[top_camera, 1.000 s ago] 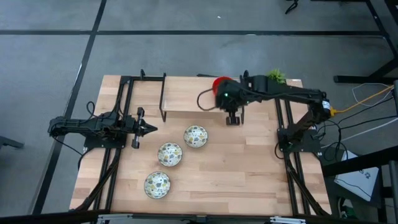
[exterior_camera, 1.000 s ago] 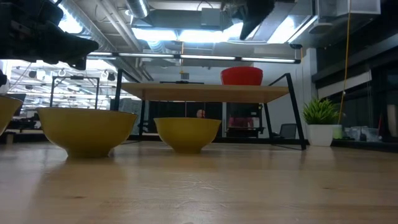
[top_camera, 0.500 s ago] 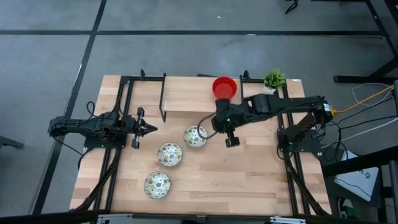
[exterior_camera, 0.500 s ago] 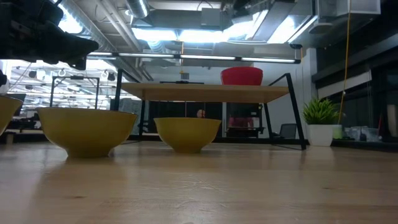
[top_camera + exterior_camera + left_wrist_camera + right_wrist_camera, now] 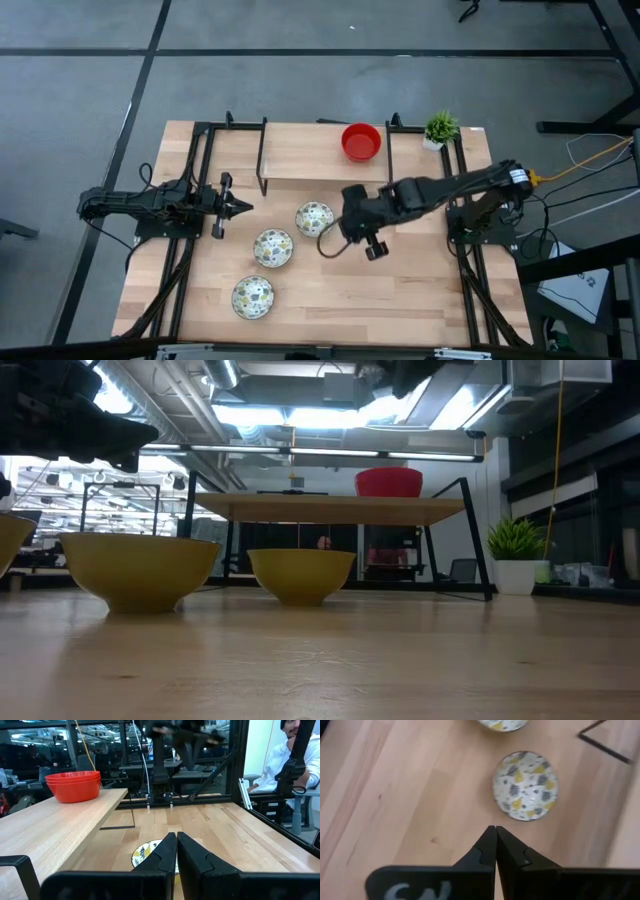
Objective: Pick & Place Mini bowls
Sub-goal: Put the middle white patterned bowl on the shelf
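Red bowls (image 5: 361, 140) are sitting stacked on the far shelf (image 5: 300, 160). Three patterned bowls (image 5: 314, 218) are lying on the desk (image 5: 420, 290). Right tool (image 5: 333, 229), pinched together and empty, is hovering beside the farthest one. Left tool (image 5: 243, 208), also pressed together, is waiting at the left.

bowl (image 5: 8, 540) (leftmost) cut off
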